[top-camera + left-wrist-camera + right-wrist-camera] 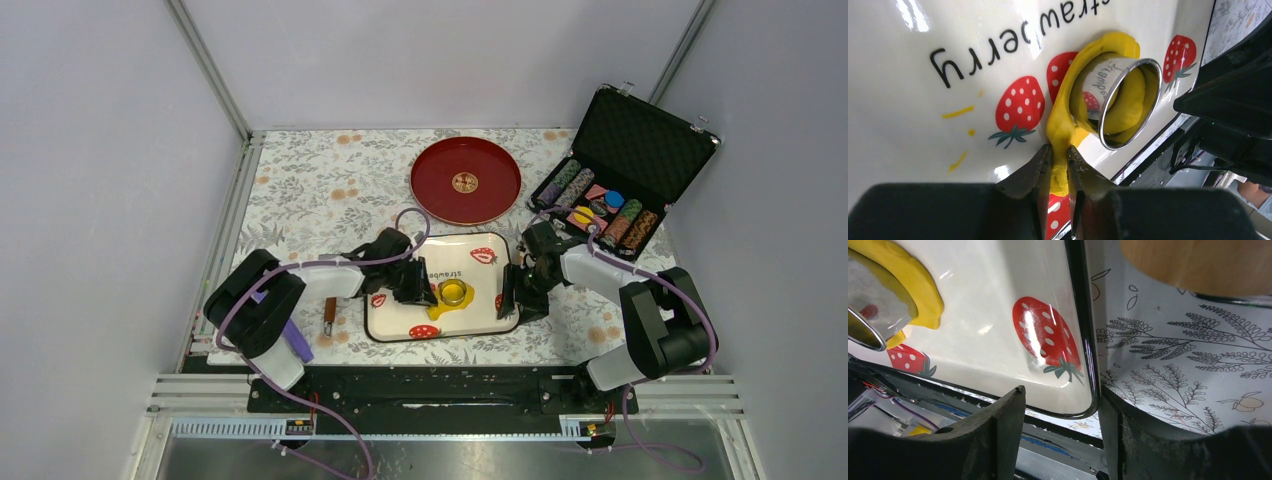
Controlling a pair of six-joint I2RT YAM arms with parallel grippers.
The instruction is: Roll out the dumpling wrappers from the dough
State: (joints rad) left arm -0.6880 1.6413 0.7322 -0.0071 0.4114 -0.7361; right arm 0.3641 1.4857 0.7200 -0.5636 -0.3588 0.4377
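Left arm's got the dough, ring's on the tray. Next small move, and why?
Probably lift the left gripper slowly away from the ring cutter to peel the strip off. It is shut on a tail of the dough that wraps around the cutter on the tray. The right gripper straddles the tray rim, open, so go gently.
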